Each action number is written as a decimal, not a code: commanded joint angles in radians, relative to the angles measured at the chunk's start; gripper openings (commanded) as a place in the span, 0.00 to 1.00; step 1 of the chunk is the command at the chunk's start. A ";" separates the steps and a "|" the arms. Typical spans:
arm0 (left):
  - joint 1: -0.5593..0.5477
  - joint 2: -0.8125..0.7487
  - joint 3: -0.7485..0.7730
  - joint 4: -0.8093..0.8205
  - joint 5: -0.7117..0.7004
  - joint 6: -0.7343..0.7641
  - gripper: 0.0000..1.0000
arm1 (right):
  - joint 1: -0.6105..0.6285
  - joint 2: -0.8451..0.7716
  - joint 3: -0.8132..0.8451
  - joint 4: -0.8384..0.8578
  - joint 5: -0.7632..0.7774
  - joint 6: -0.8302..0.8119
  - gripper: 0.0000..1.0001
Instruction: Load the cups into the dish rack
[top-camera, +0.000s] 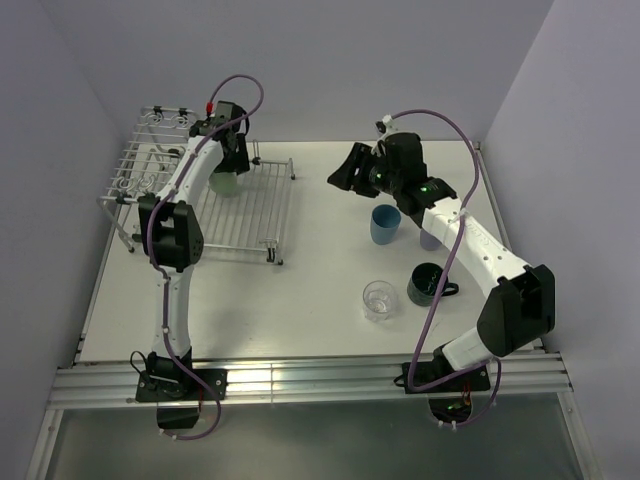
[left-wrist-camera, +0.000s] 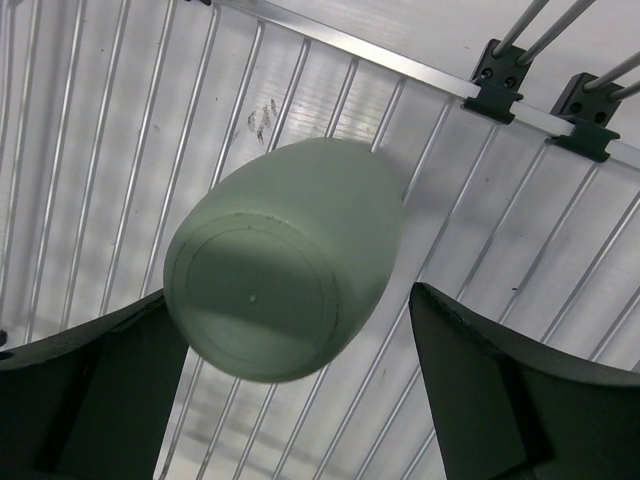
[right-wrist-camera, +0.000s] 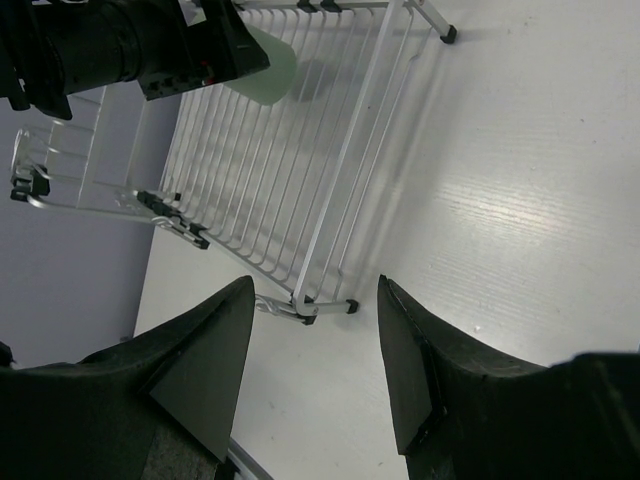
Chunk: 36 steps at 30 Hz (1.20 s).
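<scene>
A pale green cup stands bottom-up on the flat grid of the white dish rack. My left gripper hangs just above it, open; its right finger is well off the cup and its left finger is close beside it. From above, that cup shows under the left gripper on the dish rack. My right gripper is open and empty over the bare table. A light blue cup, a lavender cup half hidden by the right arm, a dark green mug and a clear glass stand on the table.
The rack's raised basket section fills the far left corner by the wall. In the right wrist view the rack's near corner foot lies just beyond the open right gripper. An aluminium rail runs along the table's near edge.
</scene>
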 joint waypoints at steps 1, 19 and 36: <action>-0.021 -0.104 0.007 -0.013 -0.062 -0.008 0.94 | 0.013 0.006 0.060 0.007 0.020 -0.025 0.60; -0.224 -0.595 -0.400 0.102 -0.034 -0.073 0.92 | 0.025 -0.151 -0.009 -0.229 0.407 -0.148 0.60; -0.335 -0.866 -0.738 0.370 0.213 -0.126 0.92 | 0.022 -0.031 -0.141 -0.234 0.597 -0.169 0.54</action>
